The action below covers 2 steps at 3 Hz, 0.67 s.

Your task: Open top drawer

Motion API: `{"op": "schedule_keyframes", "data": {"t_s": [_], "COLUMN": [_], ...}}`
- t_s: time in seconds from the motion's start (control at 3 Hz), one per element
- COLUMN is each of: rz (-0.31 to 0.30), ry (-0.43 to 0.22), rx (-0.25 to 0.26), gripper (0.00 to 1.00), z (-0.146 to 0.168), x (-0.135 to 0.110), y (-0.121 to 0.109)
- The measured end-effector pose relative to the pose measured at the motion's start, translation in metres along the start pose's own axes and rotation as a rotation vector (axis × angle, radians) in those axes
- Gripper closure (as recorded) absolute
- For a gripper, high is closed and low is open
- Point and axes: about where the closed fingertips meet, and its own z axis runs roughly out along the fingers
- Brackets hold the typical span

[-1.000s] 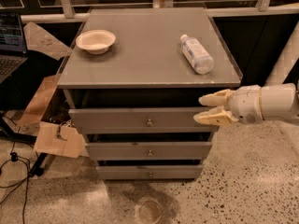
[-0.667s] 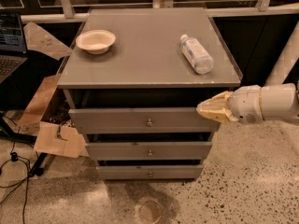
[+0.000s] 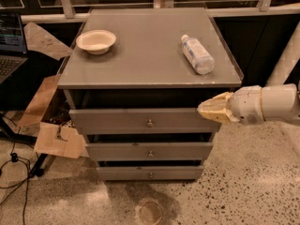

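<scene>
We note the gripper (image 3: 206, 110), spread a second ago, now pressed together on nothing at 3 o'clock from the top drawer's (image 3: 112, 121) knob (image 3: 150, 123), which remains ungrasped.

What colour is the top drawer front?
Grey top drawer, camera view; gripper at its right end.

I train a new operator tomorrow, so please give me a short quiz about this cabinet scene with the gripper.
1. True or false: the gripper holds the knob of the top drawer.
2. What lies on its side on the cabinet top? A) cup B) bottle C) laptop
3. What stands near the far left corner of the cabinet top?

Key:
1. False: the shut gripper is beside the right end of the drawer front in the picture, apart from the knob.
2. B
3. The bowl
</scene>
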Motion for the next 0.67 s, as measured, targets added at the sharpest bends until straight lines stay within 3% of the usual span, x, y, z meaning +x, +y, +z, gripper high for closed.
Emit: {"op": "schedule_keyframes", "data": {"t_s": [0.67], "rz": [0.052], "ry": [-0.022], "rx": [0.123], "gripper": [1.0], "z": [0.015], "x": [0.017], "y": [-0.015]}}
